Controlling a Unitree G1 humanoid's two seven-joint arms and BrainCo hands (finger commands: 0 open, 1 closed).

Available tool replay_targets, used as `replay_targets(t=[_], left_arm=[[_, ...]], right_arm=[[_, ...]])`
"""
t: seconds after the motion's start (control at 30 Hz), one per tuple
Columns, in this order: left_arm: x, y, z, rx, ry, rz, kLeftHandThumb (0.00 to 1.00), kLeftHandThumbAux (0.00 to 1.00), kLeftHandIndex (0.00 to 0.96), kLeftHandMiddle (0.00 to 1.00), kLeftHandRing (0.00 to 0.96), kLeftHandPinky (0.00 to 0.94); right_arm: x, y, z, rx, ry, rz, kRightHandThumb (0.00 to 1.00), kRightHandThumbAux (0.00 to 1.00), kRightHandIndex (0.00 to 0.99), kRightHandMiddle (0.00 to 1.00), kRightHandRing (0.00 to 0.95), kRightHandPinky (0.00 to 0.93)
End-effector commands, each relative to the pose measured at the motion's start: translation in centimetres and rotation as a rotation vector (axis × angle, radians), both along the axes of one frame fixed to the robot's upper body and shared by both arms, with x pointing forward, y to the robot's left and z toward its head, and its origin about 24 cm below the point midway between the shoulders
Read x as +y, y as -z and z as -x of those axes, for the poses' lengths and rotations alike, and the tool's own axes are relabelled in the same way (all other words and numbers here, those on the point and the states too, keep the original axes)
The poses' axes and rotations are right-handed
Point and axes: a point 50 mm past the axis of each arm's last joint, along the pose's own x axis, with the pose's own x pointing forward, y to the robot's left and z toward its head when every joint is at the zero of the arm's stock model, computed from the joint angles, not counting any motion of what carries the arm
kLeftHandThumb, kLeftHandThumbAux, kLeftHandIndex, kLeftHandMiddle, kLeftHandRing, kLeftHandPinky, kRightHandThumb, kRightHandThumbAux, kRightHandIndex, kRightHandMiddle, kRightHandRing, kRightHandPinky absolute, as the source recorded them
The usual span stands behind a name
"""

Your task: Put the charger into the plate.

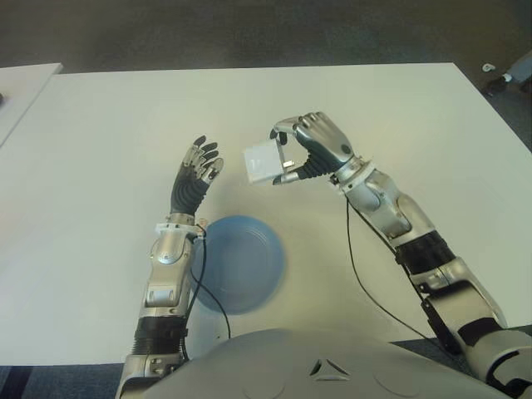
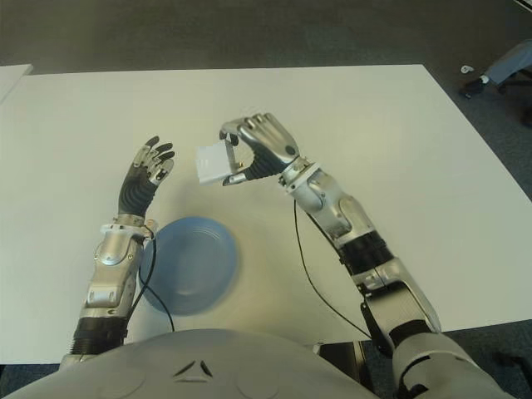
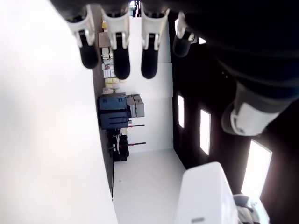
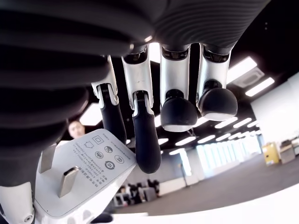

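The right hand (image 1: 293, 158) sits just right of the middle of the eye views, raised above the bench (image 1: 100, 141), its fingers (image 4: 145, 140) curled round a white charger (image 1: 263, 164). The left hand (image 1: 196, 170) shows left of it, near centre, fingers straight and spread, holding nothing.

The white bench fills most of the eye views, from the left edge almost to the right, with dark floor along the top. A second pale surface shows at the upper left corner.

The blue plate (image 1: 249, 274) lies on the bench in the lower middle of the frame, just right of the left forearm and below both hands. Nothing lies in it.

A thin black cable (image 1: 359, 274) hangs from the right wrist down toward the lower edge.

The charger is a small white block, held in the air above the bench, up and slightly right of the plate and apart from it. In the right wrist view its flat face with printed marks and two metal prongs (image 4: 69, 181) point toward the camera, at the lower left of that frame.
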Motion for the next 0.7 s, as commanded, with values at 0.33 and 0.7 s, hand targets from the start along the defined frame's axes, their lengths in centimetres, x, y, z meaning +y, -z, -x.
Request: replay_targets(t=[0.33,0.7], left_arm=[[0.1,0.5,-0.7,0.027,0.002,0.002,0.000,0.505,0.015,0.173,0.170,0.150],[0.0,0.6,-1.4,0.036,-0.003,0.019,0.000,0.517,0.016,0.164,0.158,0.134]], right_arm=[[0.2,0.8,3.6,0.080,-0.083,0.051,0.852,0.678,0.395,0.542,0.853,0.857],[0.4,1.2,5.4,0.105,-0.147,0.118,0.851,0.678,0.396,0.540,0.837,0.847]])
